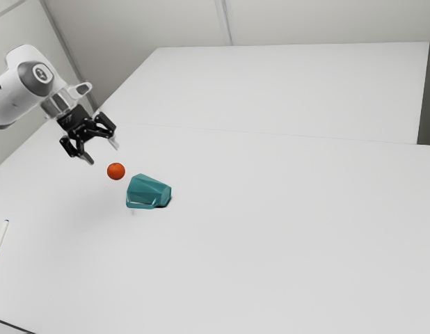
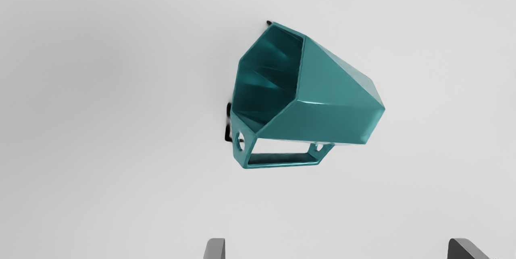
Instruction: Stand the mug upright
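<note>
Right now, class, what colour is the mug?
Teal mug, clearest in the wrist view.

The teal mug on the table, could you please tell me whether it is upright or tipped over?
Tipped over: the mug lies on its side, its open mouth facing the exterior view's left instead of up.

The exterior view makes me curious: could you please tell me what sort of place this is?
Probably a lab-like robot test space, judging by the white robot arm with its black pincer reaching over a wide, plain table, and the bare, pale walls behind.
</note>
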Available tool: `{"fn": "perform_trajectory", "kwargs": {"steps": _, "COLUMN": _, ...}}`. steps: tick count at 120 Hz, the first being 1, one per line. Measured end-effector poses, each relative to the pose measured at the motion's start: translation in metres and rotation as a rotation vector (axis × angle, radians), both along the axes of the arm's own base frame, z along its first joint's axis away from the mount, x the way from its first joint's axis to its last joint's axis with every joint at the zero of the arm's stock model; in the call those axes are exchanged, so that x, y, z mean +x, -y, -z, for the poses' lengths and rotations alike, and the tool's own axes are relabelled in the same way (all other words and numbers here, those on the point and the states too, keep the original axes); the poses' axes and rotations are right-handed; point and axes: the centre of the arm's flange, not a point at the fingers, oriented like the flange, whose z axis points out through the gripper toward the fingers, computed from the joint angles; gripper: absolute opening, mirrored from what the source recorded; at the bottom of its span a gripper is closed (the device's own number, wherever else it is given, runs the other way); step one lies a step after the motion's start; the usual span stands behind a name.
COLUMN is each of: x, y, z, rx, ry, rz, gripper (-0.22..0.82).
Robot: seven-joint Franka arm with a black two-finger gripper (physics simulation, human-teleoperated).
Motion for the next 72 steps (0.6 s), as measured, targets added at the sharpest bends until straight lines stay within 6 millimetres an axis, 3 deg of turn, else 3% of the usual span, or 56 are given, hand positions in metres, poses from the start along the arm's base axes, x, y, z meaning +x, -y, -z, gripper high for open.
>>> {"fn": "perform_trajectory", "kwargs": {"steps": 22, "x": 0.015, "y": -0.027, "z": 0.059, "rx": -0.129, "ry": -0.008, "rz": -0.033, "gripper": 0.60}}
{"fn": "perform_trajectory", "kwargs": {"steps": 41, "x": 0.029, "y": -0.032, "z": 0.099, "rx": -0.203, "ry": -0.001, "rz": -0.021, "gripper": 0.60}}
{"fn": "perform_trajectory", "kwargs": {"steps": 72, "x": 0.037, "y": -0.022, "z": 0.125, "rx": -0.308, "ry": 0.047, "rz": -0.007, "gripper": 0.60}}
